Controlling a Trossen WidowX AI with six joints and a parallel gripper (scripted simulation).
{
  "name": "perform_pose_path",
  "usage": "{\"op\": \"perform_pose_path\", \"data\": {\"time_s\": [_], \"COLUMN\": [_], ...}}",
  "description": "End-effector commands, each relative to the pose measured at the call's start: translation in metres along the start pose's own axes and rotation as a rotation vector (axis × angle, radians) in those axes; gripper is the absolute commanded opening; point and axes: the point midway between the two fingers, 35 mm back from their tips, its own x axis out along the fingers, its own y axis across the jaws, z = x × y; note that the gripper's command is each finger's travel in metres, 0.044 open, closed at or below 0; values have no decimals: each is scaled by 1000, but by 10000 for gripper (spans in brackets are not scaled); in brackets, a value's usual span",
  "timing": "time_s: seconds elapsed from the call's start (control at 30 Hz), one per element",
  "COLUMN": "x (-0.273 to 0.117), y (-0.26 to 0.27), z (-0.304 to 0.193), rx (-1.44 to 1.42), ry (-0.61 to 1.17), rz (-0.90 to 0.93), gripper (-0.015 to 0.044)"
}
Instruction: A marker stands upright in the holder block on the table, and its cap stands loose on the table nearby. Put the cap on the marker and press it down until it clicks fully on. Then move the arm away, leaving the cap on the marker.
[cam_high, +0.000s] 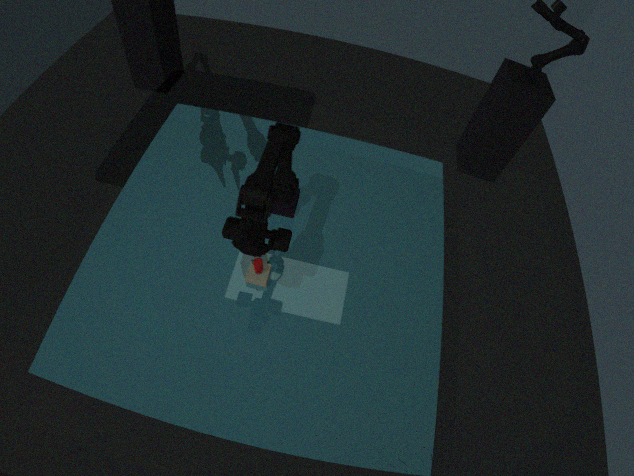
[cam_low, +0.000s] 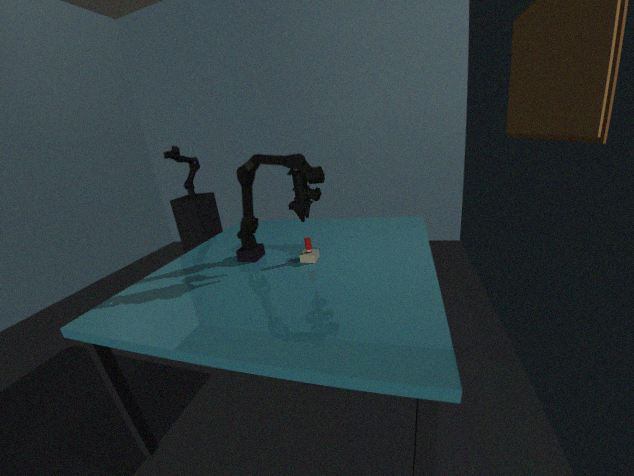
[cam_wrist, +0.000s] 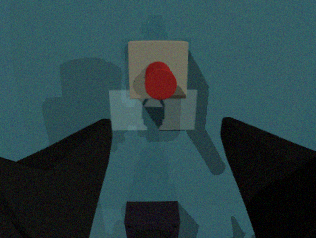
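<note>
The red cap (cam_high: 258, 265) (cam_low: 307, 244) (cam_wrist: 160, 82) stands upright over the marker in the holder block (cam_high: 255, 281) (cam_low: 308, 258) (cam_wrist: 157, 50). A thin pale band of the marker (cam_low: 308, 251) shows between cap and block in the exterior view. The views are too dark and coarse to tell whether the cap is fully seated. My gripper (cam_low: 303, 220) (cam_wrist: 167, 127) is open and empty, with its fingertips wide apart in the wrist view. It is above the cap and apart from it, a little towards the arm's base. In the top view the wrist hides the fingertips.
The holder block is on the blue-green table (cam_high: 215, 379) (cam_low: 378, 307). A pale rectangle (cam_high: 320, 299) (cam_wrist: 117, 112) lies at the block. My arm's dark base (cam_low: 250, 253) (cam_wrist: 152, 215) is behind it. Another arm (cam_high: 576, 43) (cam_low: 192, 169) stands on a dark pedestal (cam_high: 504, 120) (cam_low: 197, 220) beyond the table.
</note>
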Motion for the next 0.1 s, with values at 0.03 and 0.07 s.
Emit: {"op": "perform_pose_path", "data": {"time_s": [0.03, 0.07], "x": [-1, -1], "y": [-1, -1], "z": [0, 0], "rx": [7, 7], "ry": [2, 2], "rz": [-4, -4], "gripper": [420, 440]}}
